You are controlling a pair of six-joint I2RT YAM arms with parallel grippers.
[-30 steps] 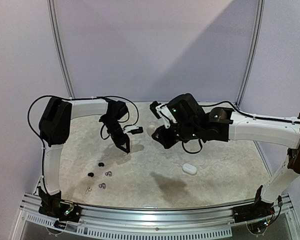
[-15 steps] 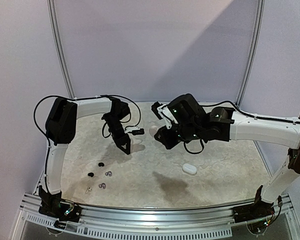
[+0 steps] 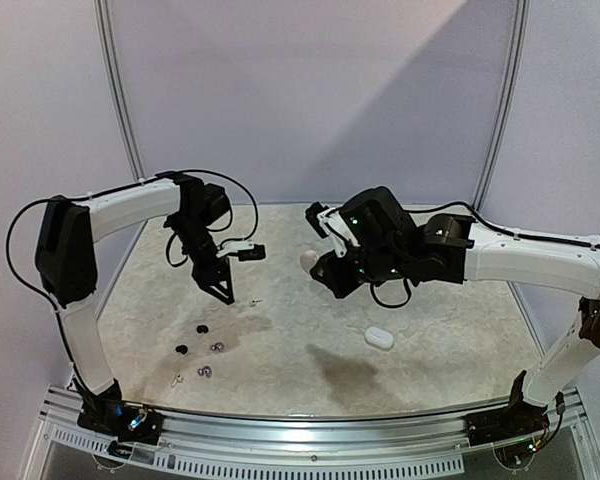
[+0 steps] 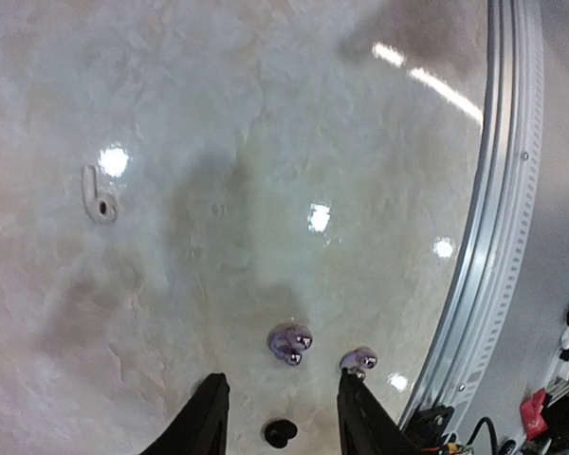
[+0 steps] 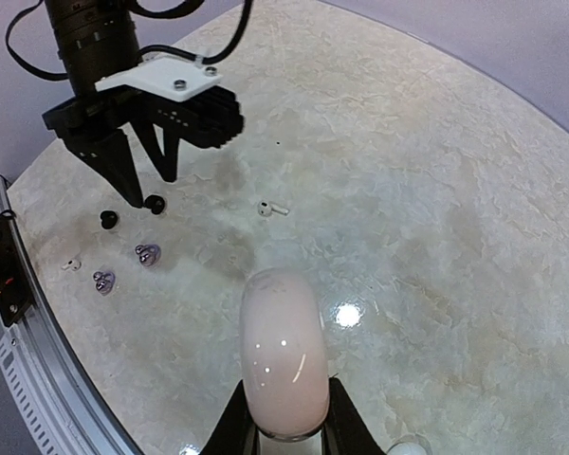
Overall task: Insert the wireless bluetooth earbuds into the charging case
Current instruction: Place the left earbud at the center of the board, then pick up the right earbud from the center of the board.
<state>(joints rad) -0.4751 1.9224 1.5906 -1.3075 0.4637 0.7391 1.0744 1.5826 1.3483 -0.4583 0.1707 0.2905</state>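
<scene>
Overhead, the left jaws hang spread and empty above the marbled beige desk (image 3: 430, 370). A tiny black earbud (image 4: 281, 432) shows on the desk between their tips, with two grey-lavender earbuds (image 4: 290, 341) just beyond. A white stemmed earbud (image 5: 270, 209) lies apart, nearer mid-desk. The right jaws pinch a pale pink oval charging case (image 5: 284, 365) above the desk. A small white case (image 3: 379, 337) lies nearer the arm bases.

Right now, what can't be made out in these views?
Right wrist: base of the pink case, hidden by the right gripper.
Right wrist: white object, cut off by the bottom edge.
Top: earbuds, too small to show shape or orientation.
</scene>
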